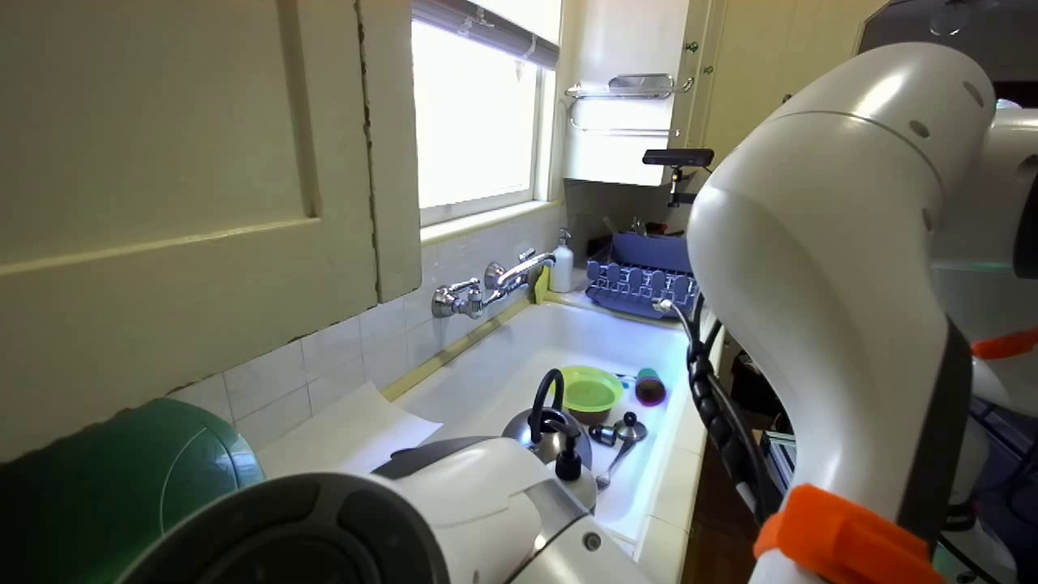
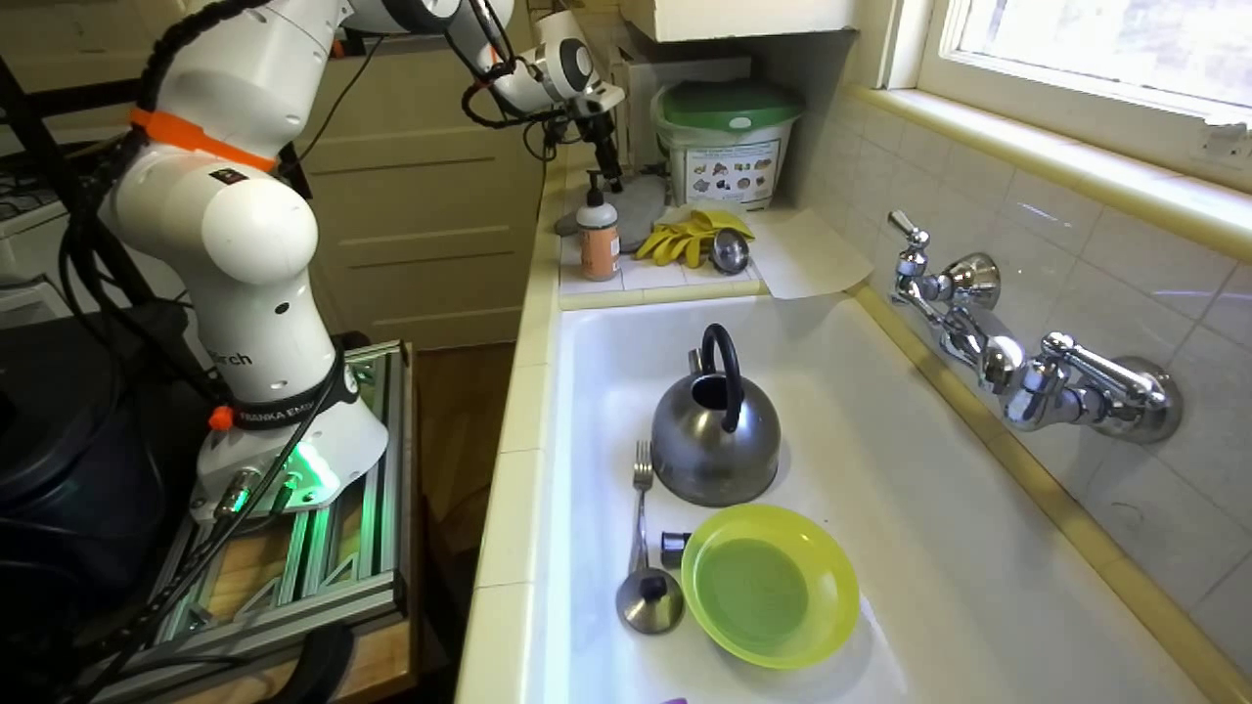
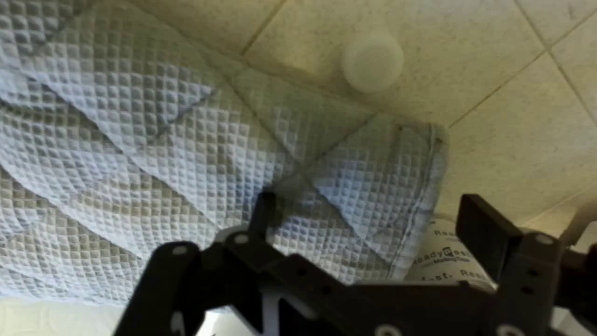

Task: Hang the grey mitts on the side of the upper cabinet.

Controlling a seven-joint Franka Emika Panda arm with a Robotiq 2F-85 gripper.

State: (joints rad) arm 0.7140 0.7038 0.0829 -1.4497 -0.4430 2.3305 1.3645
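Observation:
The grey mitts [image 2: 641, 203] lie on the tiled counter behind the soap bottle in an exterior view. In the wrist view the quilted grey fabric [image 3: 186, 154] fills the left and middle, with its stitched cuff edge near the right finger. My gripper [image 3: 368, 203] is open over the mitts. Its left finger is over the fabric and its right finger is beyond the cuff edge. In an exterior view the gripper [image 2: 612, 176] points down at the mitts; contact cannot be told. The upper cabinet [image 1: 154, 122] is cream, with a narrow side edge; its lower part [image 2: 738, 18] also shows.
A soap bottle [image 2: 599, 235], yellow gloves [image 2: 690, 238] and a green-lidded bin [image 2: 729, 147] stand close to the mitts. A tape roll [image 3: 447, 252] lies beside the cuff. The sink holds a kettle [image 2: 716, 440] and a green bowl [image 2: 773, 587]. A faucet [image 2: 978, 342] juts from the wall.

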